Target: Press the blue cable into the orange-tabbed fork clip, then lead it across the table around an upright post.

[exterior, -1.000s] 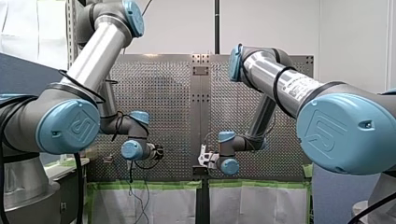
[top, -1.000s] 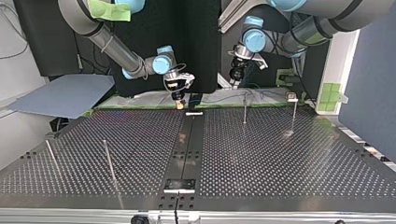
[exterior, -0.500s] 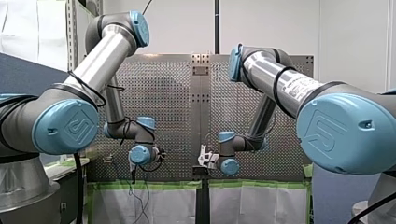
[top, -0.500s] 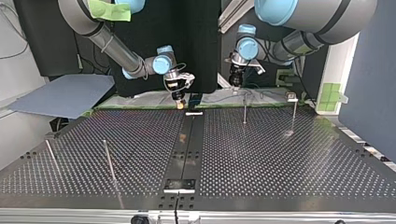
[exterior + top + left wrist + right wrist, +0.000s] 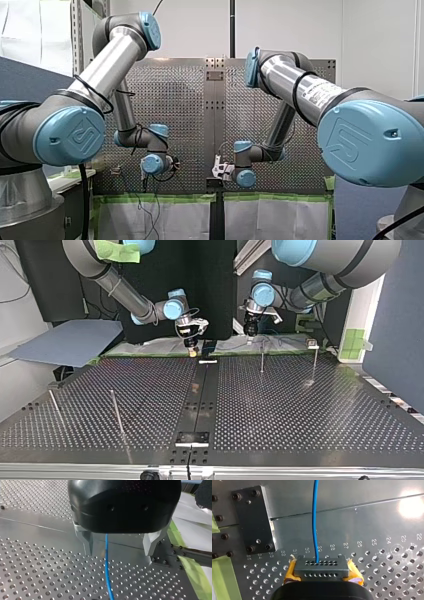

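L fingers (image 5: pixel 88 541) apart, R fingers (image 5: pixel 291 570) clamped.

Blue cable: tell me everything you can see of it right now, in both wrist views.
The blue cable is thin and smooth, plastic-sheathed by its look. In the right wrist view it leaves the shut jaws of my right gripper, between yellow pads, and runs straight ahead over the perforated table. In the left wrist view it passes between the open jaws of my left gripper, apparently touching neither. Its ends are hidden.
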`<state>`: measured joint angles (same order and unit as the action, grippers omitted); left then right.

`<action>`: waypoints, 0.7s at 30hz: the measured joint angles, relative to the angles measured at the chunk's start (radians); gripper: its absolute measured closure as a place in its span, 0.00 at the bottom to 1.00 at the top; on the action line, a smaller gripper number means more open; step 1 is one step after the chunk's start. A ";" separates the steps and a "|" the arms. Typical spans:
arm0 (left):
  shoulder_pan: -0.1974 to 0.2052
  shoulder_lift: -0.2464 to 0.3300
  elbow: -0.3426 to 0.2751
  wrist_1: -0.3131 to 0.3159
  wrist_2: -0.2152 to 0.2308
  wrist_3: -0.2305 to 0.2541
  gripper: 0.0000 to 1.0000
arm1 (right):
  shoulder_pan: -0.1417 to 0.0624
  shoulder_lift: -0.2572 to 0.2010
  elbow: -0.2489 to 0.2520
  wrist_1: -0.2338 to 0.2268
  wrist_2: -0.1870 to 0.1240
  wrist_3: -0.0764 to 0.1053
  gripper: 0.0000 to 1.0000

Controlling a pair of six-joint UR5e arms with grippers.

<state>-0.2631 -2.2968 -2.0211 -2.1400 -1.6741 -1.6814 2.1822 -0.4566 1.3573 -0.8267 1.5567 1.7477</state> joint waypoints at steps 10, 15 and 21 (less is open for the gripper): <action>-0.023 -0.001 0.059 -0.045 -0.071 0.009 0.00 | 0.000 0.000 0.000 0.001 -0.001 0.000 1.00; -0.031 -0.015 0.082 -0.049 -0.119 0.010 0.00 | 0.000 0.000 0.001 0.001 -0.001 0.000 1.00; -0.039 -0.071 0.135 -0.060 -0.180 0.011 0.00 | 0.000 0.000 0.000 0.003 -0.001 -0.001 1.00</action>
<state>-0.3017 -2.3676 -1.8861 -2.2001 -1.8538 -1.6706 2.1823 -0.4566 1.3577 -0.8234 1.5556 1.7470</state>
